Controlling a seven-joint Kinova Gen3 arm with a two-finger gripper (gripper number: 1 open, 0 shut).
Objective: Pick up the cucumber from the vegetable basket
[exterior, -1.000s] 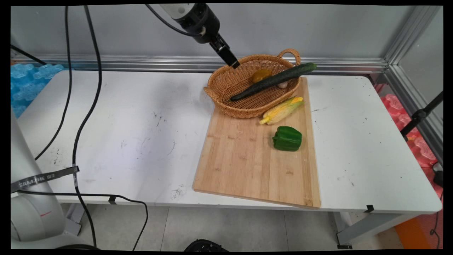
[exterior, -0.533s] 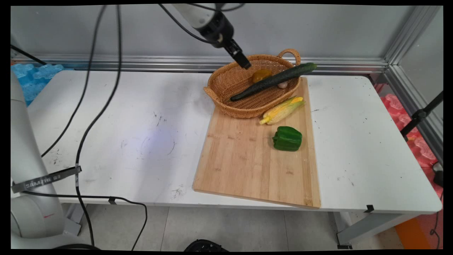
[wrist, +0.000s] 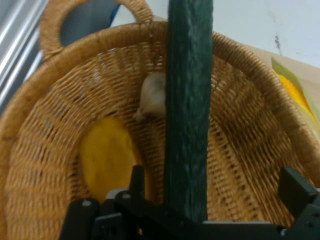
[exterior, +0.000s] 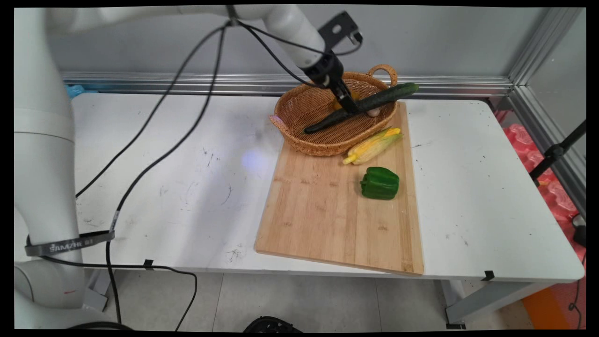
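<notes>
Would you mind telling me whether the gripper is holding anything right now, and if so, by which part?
Nothing is held yet: the gripper is open, its fingers astride the cucumber's middle inside the basket.

We are looking at a robotics lab rather than a kitchen. The white arm [exterior: 42, 154] trails black cables [exterior: 154, 154] over a scuffed white surface [exterior: 140, 178], and bare aluminium framing [exterior: 533, 51] runs along the plain grey wall [exterior: 444, 37] behind it. The food — a cucumber [exterior: 369, 105], corn [exterior: 372, 146], a green pepper [exterior: 380, 183] — is laid out on a wooden board [exterior: 323, 220] with a wicker basket [exterior: 304, 112], staged like test props.
</notes>
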